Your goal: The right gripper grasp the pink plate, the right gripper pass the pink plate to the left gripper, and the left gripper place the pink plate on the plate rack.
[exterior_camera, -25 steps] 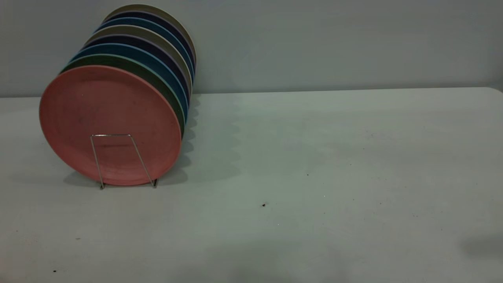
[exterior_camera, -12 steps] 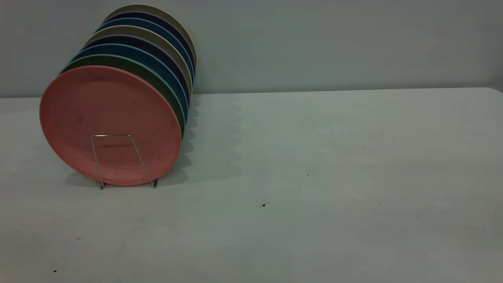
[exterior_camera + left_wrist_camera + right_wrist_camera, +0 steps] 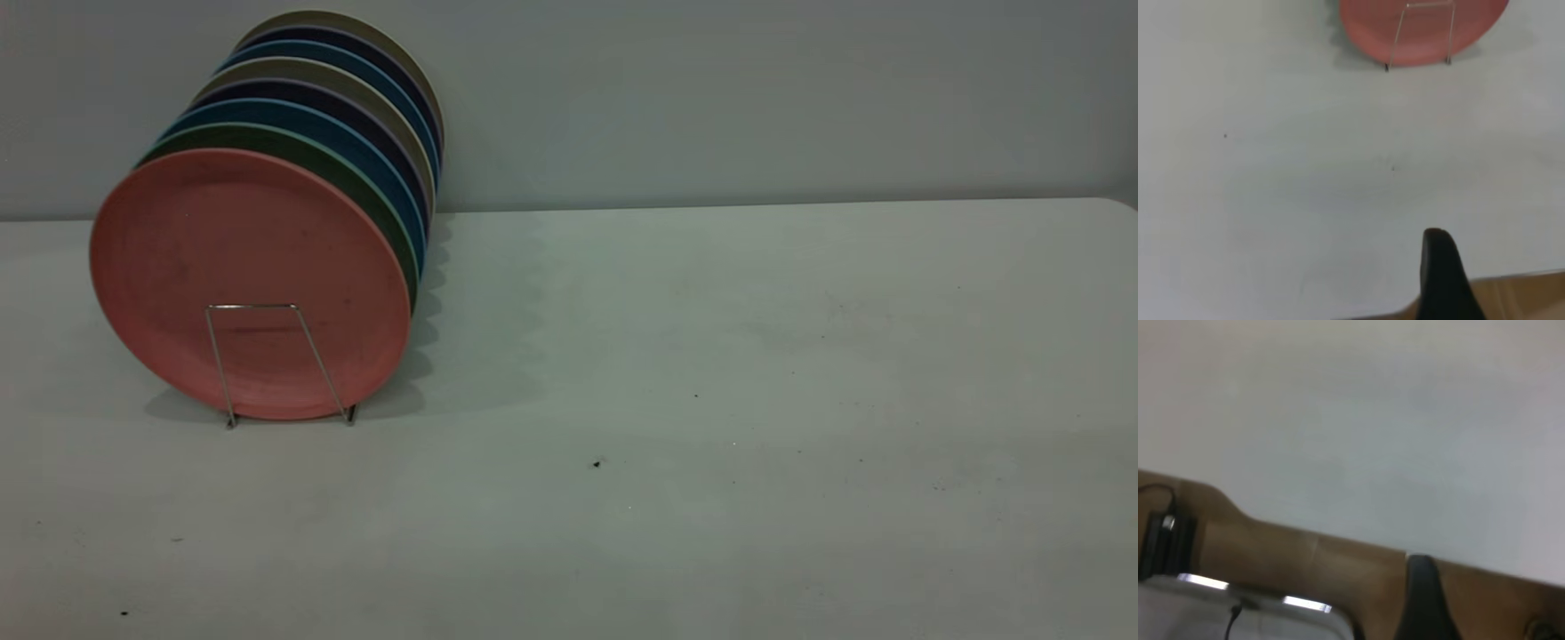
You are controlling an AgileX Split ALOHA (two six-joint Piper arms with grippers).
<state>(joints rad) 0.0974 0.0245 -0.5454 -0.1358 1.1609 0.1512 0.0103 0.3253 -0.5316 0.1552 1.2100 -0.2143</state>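
Note:
The pink plate point(image 3: 249, 267) stands upright at the front of the plate rack point(image 3: 258, 307), at the table's left. One silver wire loop crosses its lower face. In the left wrist view the pink plate point(image 3: 1425, 33) and the rack's wire loop point(image 3: 1397, 37) lie far off, with bare table between. Only a black tip of my left gripper point(image 3: 1441, 280) shows, over the table's near edge. Of my right gripper point(image 3: 1421, 600), a black tip shows beyond the table edge, over brown floor. Neither gripper appears in the exterior view.
Several more plates, green point(image 3: 356, 191), blue and beige, stand packed behind the pink one. The white table point(image 3: 711, 400) stretches to the right. In the right wrist view a black box with a cable point(image 3: 1165, 540) and a pale object point(image 3: 1238, 613) lie off the table.
The faint shadows along the table's near edge and at the far right have gone. The plates and the rack have not moved.

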